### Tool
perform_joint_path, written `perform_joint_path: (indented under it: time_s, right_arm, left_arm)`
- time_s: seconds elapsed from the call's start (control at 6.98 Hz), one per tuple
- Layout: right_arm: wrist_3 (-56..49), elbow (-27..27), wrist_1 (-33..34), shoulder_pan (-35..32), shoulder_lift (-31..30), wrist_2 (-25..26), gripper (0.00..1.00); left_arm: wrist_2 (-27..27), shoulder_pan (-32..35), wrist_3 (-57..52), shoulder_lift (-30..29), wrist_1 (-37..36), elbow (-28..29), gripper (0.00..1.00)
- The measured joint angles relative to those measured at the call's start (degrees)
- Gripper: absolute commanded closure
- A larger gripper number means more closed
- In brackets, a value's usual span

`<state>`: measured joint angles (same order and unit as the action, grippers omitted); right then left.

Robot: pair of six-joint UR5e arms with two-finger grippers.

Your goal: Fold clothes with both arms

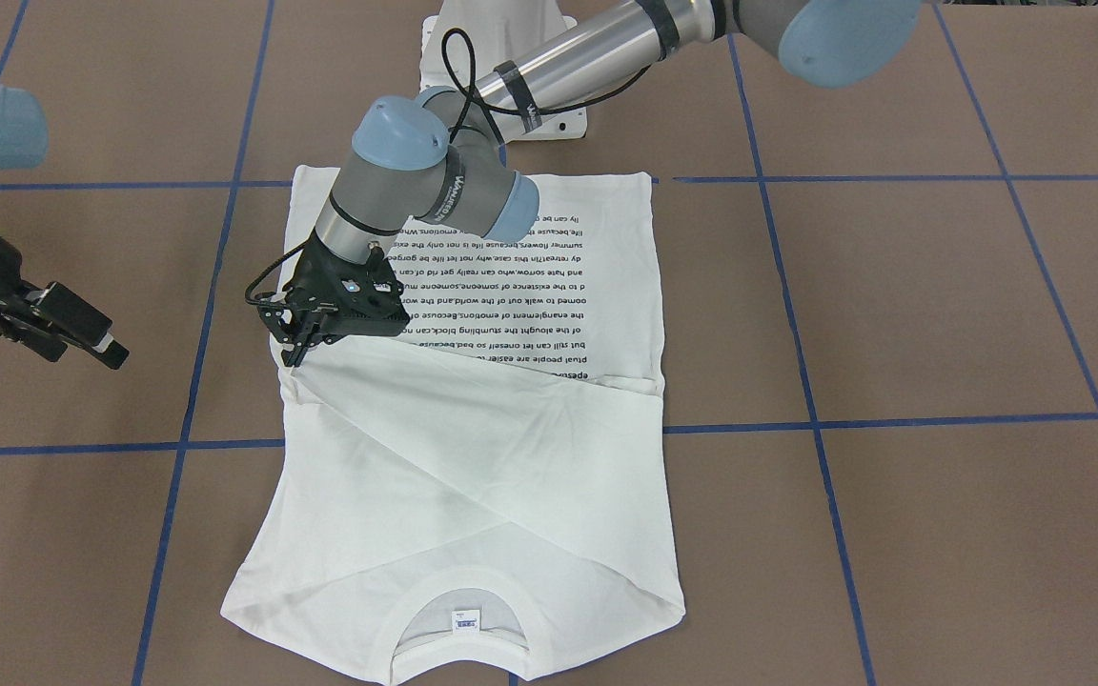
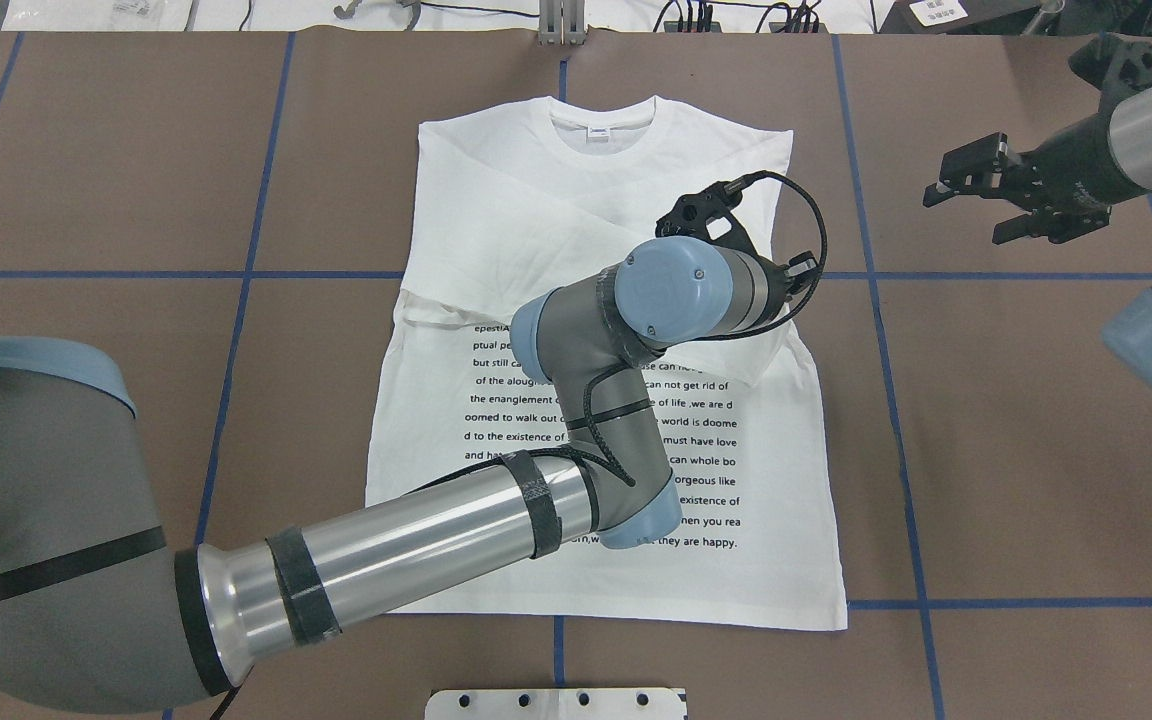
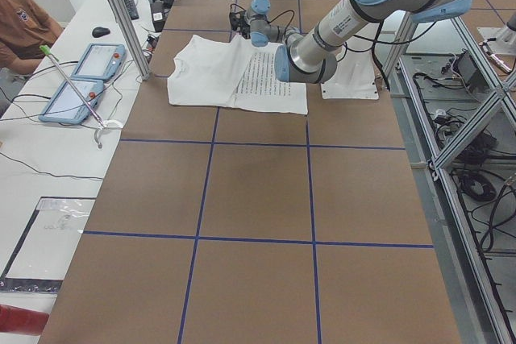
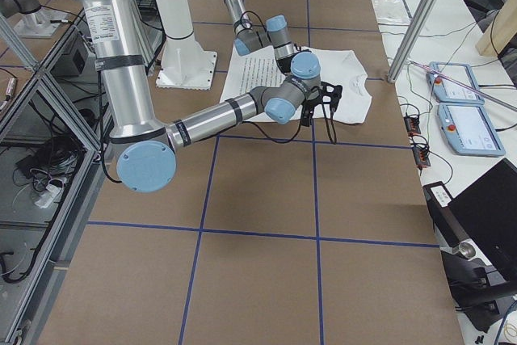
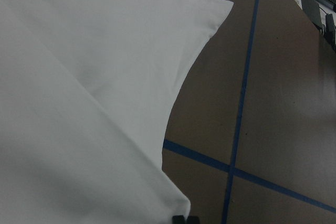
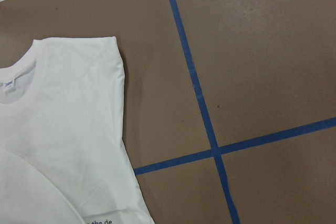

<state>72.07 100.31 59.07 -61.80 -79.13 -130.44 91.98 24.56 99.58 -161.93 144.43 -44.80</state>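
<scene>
The white T-shirt (image 1: 511,476) lies flat on the brown table with its black text block (image 1: 549,286) up and its neck label (image 1: 466,621) at the far end. It also shows in the overhead view (image 2: 536,200). Both sleeves are folded across the chest. My left arm reaches across the shirt. Its gripper (image 1: 294,357) is down at the shirt's edge on my right side. In the left wrist view the fingertips (image 5: 179,219) are together at the end of the folded sleeve (image 5: 79,129). My right gripper (image 1: 87,354) hovers open and empty beside the shirt, apart from it, and also shows in the overhead view (image 2: 966,205).
Blue tape lines (image 2: 236,274) divide the brown table top. The white pedestal base (image 1: 501,57) stands at my side of the shirt. Metal frame posts (image 3: 121,14), tablets (image 3: 81,78) and a seated person (image 3: 24,22) are beyond the table's far edge.
</scene>
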Motion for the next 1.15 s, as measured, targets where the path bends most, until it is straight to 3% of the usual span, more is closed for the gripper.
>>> perform_joint_path:
  time_s: [0.14,0.43,0.57,0.86,1.0,1.15]
  right_arm:
    - [0.0,0.0,0.0,0.0,-0.1,0.0,0.0]
    - [1.2,1.0,0.0,0.1,-0.6,-0.1,0.0]
    - [4.0,3.1,0.0,0.7,-1.8,0.0,0.0]
    - [14.6,10.3,0.0,6.3,-7.1,1.7,0.0]
    - [19.8,14.6,0.1,12.1,-10.7,6.0,0.01]
    - [26.0,18.8,0.1,20.6,-14.0,13.5,0.02]
  left_arm:
    - [0.0,-0.1,0.0,-0.1,0.0,0.1,0.21]
    - [1.1,0.3,0.0,0.2,-0.6,-1.4,0.22]
    - [5.3,1.8,-0.3,2.3,-3.1,-5.1,0.22]
    - [15.6,6.0,-3.5,15.5,-12.0,-23.2,0.25]
    - [17.2,7.2,-7.0,23.5,-15.2,-32.9,0.25]
    - [18.1,8.5,-11.2,30.4,-19.3,-42.0,0.25]
